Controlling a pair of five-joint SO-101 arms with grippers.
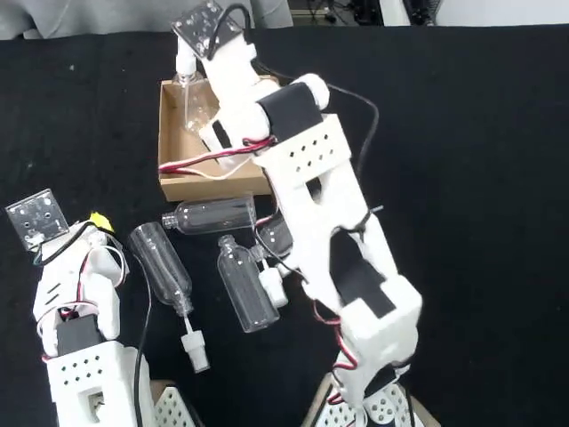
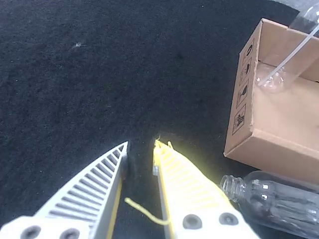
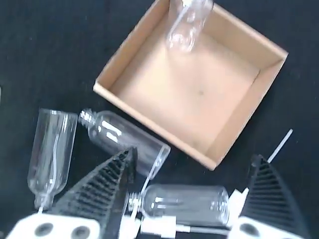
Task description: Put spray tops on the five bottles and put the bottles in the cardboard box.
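Right gripper (image 3: 194,154) fingers wide apart over a loose bottle (image 3: 182,204). Left gripper (image 2: 141,145) fingers slightly apart, empty. One capped bottle (image 1: 189,98) sits in cardboard box (image 1: 204,187).

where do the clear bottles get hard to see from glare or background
High view: the boxed bottle nearly melts into the cardboard box, while loose bottles stand out on the black cloth by bright glints. Right wrist view: it is pale glints over brown. Left wrist view: its base is a faint ring.
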